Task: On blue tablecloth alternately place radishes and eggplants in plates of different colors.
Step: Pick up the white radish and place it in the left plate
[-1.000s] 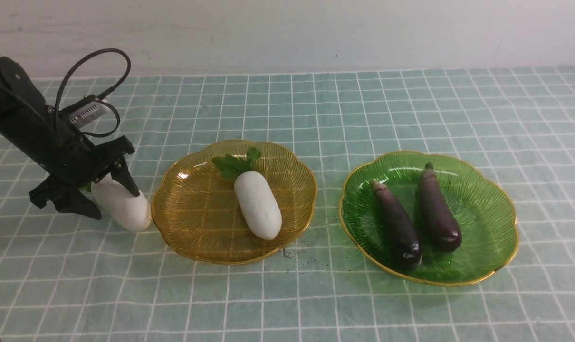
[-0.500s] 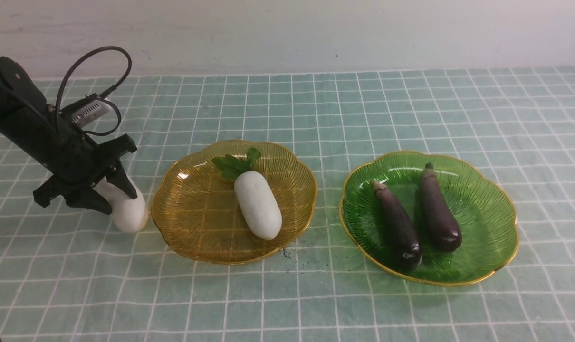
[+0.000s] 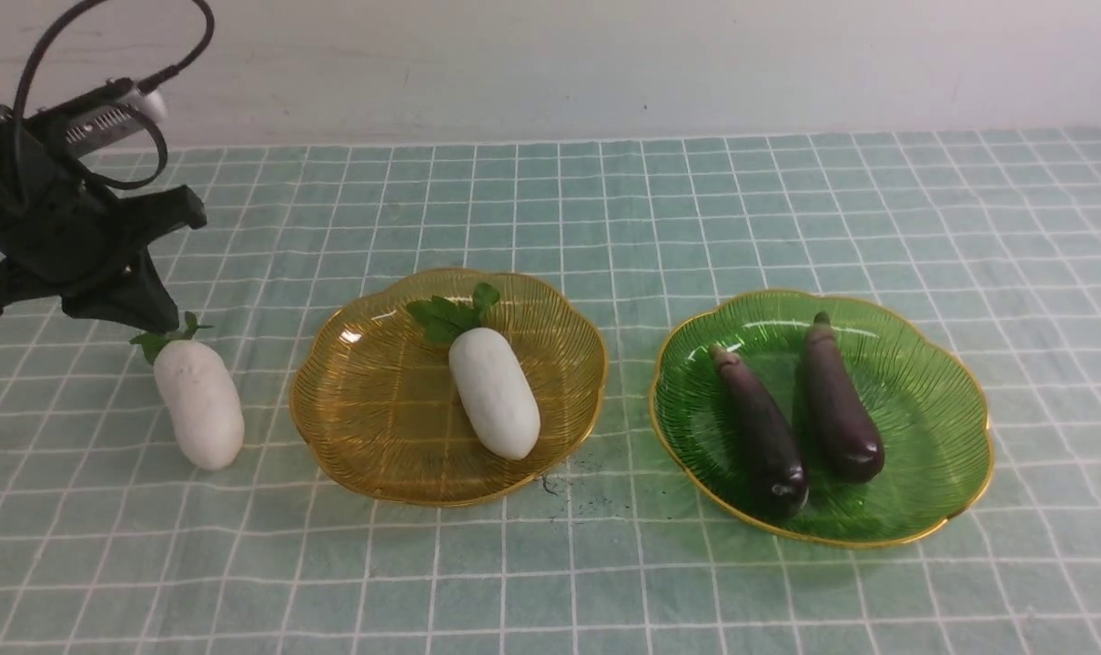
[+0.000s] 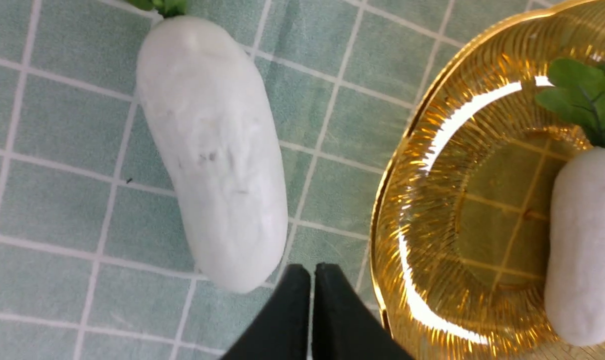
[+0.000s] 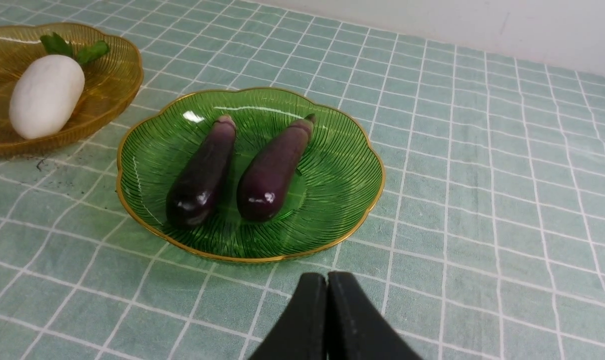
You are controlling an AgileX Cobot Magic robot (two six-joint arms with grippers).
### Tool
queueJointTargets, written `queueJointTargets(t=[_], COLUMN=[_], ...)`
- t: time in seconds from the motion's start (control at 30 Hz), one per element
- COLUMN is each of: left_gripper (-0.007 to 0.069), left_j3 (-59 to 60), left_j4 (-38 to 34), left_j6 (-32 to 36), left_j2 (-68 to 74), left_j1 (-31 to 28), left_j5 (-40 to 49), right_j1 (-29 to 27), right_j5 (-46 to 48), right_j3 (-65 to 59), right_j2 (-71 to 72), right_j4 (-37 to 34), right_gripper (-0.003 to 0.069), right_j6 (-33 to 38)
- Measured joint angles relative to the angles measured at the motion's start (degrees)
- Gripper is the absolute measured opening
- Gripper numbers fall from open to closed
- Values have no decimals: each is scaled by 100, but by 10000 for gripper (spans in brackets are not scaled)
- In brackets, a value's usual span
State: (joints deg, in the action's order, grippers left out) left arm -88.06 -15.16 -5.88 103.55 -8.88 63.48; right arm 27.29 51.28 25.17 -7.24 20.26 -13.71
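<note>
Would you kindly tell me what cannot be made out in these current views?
- Front view: right claw out of frame; left arm cut by the left edge.
- Left wrist view: plated radish cut by the right edge.
- Right wrist view: amber plate cut by the left edge.

No readable text, labels, brands, numbers or signs anywhere.

Your left arm (image 3: 45,241) is matte black and blocky; a thin black cable (image 3: 186,62) loops above it to a small silver-grey slotted module (image 3: 105,115); your left gripper (image 4: 311,272) and right gripper (image 5: 326,280) end in plain black wedge fingers, tapering narrow.
</note>
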Motion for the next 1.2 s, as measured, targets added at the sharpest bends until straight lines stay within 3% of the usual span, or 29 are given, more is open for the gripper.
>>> queueJointTargets(t=[0.3, 0.47, 0.5, 0.57, 0.67, 0.83, 1.2], left_gripper=[50, 162, 218, 249, 359, 453, 482], left_j3=[0, 0, 0, 0, 0, 0, -16], left_j4=[223, 97, 23, -33, -97, 2, 45], left_j6=[6, 6, 6, 6, 6, 6, 6], left_j2=[252, 592, 727, 796, 989, 1139, 1590], left_j1=[0, 0, 0, 0, 0, 0, 0], left_j5=[-103, -353, -470, -568, -833, -984, -1195], right_j1=[0, 0, 0, 0, 0, 0, 0], right_j5=[0, 2, 2, 2, 23, 42, 47], right_j3=[0, 0, 0, 0, 0, 0, 0], right_j2=[0, 0, 0, 0, 0, 0, 0], right_j4=[0, 0, 0, 0, 0, 0, 56], right_gripper=[-15, -15, -15, -15, -15, -15, -15], right_j6=[-47, -47, -47, -47, -61, -61, -66])
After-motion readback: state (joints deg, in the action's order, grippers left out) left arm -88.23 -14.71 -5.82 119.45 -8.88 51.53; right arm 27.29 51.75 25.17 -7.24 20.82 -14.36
